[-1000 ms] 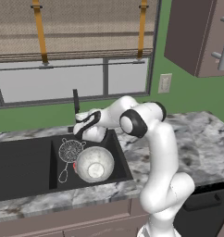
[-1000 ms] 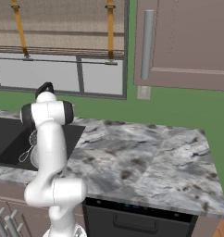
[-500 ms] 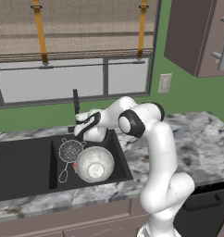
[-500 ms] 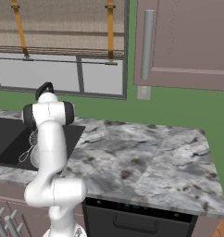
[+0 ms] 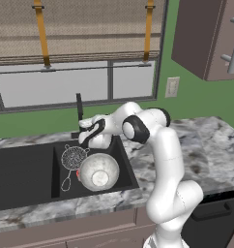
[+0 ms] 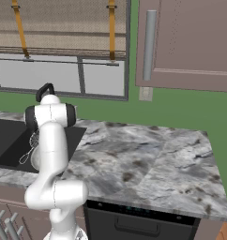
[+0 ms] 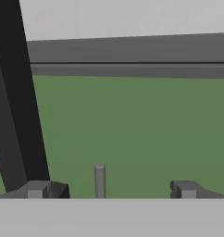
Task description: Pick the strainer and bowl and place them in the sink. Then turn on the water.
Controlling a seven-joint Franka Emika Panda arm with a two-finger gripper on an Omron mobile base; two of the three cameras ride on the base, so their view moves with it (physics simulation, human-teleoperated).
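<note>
The strainer (image 5: pixel 74 158) and the bowl (image 5: pixel 98 171) both lie in the right basin of the sink (image 5: pixel 22 169), the strainer at about ten o'clock of the bowl and just beside it, its wire handle trailing toward the front wall; whether the two rims touch I cannot tell. So the placing looks finished and the step in hand is, by my reading, turning on the water; no stream shows at the spout. In the left base view the claw (image 5: pixel 86 137) sits at the back rim of the sink, close to the foot of the faucet (image 5: pixel 80 107), at roughly twelve o'clock of the strainer. The hand view shows its two tips spread wide with nothing between them but a thin grey upright pin (image 7: pixel 100 180), probably the faucet's lever, standing nearer the left tip, while the faucet's dark column rises at about ten o'clock. To do this well, I would centre that pin between the tips or bring one fingertip flat against its side, then sweep it sideways in one smooth stroke rather than squeeze it. Keep the wrist low and level so the tip does not slide over the pin's top, and keep clear of the dark column, which could block the swing. The grey marbled table (image 6: pixel 148 154) to the right needs no attention.
</note>
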